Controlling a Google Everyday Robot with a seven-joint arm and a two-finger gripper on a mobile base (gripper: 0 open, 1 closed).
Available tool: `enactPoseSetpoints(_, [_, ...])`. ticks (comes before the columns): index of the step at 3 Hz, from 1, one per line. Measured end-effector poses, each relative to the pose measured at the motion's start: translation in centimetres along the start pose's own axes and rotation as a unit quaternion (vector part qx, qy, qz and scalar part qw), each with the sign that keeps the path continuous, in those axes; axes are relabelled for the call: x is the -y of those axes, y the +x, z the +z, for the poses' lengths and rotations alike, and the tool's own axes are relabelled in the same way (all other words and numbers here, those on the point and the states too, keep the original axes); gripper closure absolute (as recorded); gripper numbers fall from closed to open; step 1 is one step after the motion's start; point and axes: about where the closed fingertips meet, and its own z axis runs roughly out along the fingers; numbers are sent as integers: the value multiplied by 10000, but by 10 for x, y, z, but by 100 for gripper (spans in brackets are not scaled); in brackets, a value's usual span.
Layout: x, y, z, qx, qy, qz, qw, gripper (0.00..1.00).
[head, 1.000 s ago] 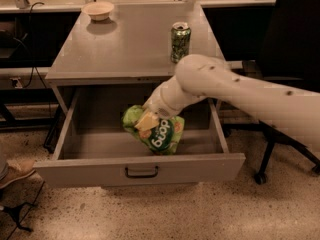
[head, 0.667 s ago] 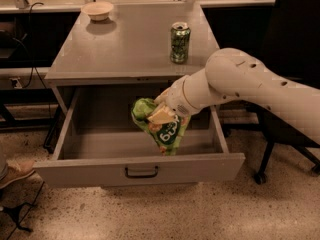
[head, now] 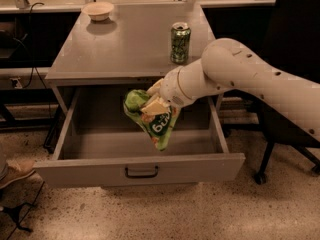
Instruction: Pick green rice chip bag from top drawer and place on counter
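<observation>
The green rice chip bag (head: 152,118) hangs in the air above the open top drawer (head: 140,170), tilted with its lower end pointing down. My gripper (head: 152,103) is shut on the bag's upper part, at about the height of the counter's front edge. The white arm reaches in from the right. The counter (head: 125,44) is the grey top of the cabinet, just behind and above the bag. The drawer is pulled fully out and its floor shows bare grey metal.
A green drink can (head: 180,43) stands on the counter's right side, close to my arm. A small beige bowl (head: 98,10) sits at the counter's back left. A dark office chair (head: 295,134) stands at the right. A shoe (head: 15,170) lies on the floor at the left.
My gripper has lifted the bag up off the drawer floor. The bag now hangs clear of the drawer floor.
</observation>
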Motion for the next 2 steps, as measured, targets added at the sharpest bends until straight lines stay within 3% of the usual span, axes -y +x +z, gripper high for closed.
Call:
enactPoseSetpoints(1, [14, -54, -1, 332, -49, -719, 9968, 100])
enactPoseSetpoints(2, [38, -115, -3, 214, 254, -1629, 9861, 100])
